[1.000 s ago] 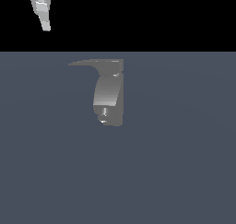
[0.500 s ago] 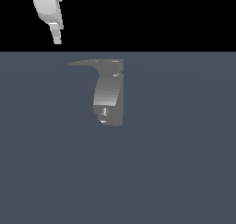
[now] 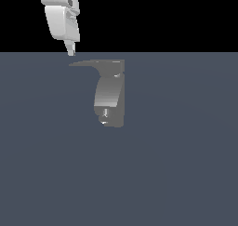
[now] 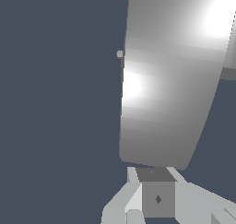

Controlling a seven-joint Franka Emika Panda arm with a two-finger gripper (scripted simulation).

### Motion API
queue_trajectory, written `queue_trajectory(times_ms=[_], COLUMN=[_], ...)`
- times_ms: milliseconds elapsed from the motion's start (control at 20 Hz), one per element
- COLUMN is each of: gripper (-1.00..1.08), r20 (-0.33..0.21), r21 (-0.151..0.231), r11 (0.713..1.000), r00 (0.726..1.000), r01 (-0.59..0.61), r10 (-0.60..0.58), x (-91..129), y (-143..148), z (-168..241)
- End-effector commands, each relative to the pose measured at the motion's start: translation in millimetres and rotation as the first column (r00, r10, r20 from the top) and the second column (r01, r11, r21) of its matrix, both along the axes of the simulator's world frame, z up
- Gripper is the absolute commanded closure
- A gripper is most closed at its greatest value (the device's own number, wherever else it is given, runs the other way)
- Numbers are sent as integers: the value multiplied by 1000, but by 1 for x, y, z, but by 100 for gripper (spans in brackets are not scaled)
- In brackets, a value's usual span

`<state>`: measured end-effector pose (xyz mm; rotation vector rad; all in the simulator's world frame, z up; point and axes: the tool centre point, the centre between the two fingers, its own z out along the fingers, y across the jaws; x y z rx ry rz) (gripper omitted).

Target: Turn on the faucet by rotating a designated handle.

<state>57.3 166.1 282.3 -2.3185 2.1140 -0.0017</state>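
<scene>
The faucet (image 3: pixel 109 96) is a grey curved block standing on the dark floor in the middle of the exterior view, with a small shiny nozzle (image 3: pixel 105 112) low on its front. Its handle (image 3: pixel 90 63) is a thin flat lever running from the top hub toward the exterior view's left and tapering to a point. My white gripper (image 3: pixel 71 51) hangs just above that pointed tip, apart from it, fingers together and holding nothing. In the wrist view the faucet body (image 4: pixel 170 80) fills much of the right half of the frame beyond my shut gripper (image 4: pixel 156 193).
The flat dark blue-grey floor (image 3: pixel 186 174) spreads all around the faucet, with a black background above its far edge. Nothing else shows.
The gripper has come down and moved toward the exterior view's right, from the upper edge to just above the handle's tip. The faucet and handle have not moved.
</scene>
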Motion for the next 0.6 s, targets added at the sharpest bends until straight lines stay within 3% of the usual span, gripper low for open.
queue_trajectory(times_ms=[0,550], gripper=[108,108], r20=[0,-3], r21=[-2,-4], r11=[998,973], r00=[998,973], r01=[59,229], r10=[-59,-229], x=[15,57], y=[-5,-26], z=[-8,-31])
